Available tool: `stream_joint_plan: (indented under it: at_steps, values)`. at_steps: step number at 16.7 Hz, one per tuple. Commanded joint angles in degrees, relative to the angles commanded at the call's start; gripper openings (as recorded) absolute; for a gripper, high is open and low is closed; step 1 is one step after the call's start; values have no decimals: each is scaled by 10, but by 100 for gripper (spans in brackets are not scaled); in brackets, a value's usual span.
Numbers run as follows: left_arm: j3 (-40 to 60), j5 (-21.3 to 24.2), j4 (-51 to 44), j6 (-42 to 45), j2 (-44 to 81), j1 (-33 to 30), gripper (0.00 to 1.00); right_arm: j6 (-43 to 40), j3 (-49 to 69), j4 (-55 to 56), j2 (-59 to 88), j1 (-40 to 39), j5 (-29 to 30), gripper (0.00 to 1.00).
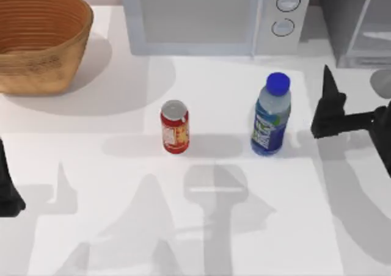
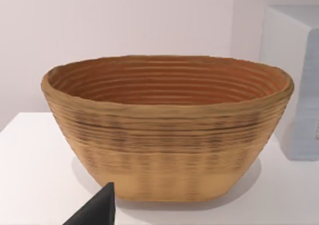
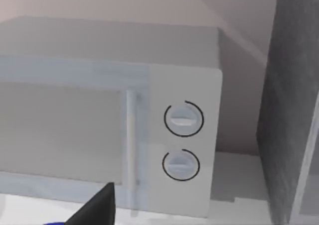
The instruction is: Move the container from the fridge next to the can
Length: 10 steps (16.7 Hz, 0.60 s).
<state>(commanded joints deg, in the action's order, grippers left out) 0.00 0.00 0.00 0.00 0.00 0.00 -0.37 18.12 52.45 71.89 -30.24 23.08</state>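
The right tool (image 1: pixel 328 108) hangs above the counter (image 1: pixel 214 227) near its right side, holding nothing; whether its fingers are spread or closed cannot be told. Just to its left, apart from it, the container (image 1: pixel 270 115) stands upright on the counter, blue cap up. Farther left of the tool, past the container and near it, stands the can (image 1: pixel 175 127), also upright. Behind the tool, at the counter's back right, is the fridge (image 1: pixel 357 22), and left of that the microwave (image 1: pixel 214 16), whose two round knobs (image 3: pixel 183 140) face the right wrist camera. The left tool (image 1: pixel 7 187) sits parked at the left edge, its opening likewise unclear, with the woven basket (image 2: pixel 167 125) beyond it.
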Motion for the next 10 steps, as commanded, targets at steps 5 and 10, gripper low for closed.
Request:
stream_joint_plan:
  at_steps: [5, 10]
  values:
    - [0, 0, 0, 0, 0, 0, 100, 2, -79, -227, -293, 119, -110, 100]
    - [0, 0, 0, 0, 0, 0, 100, 6, -140, -413, -546, 227, -187, 100]
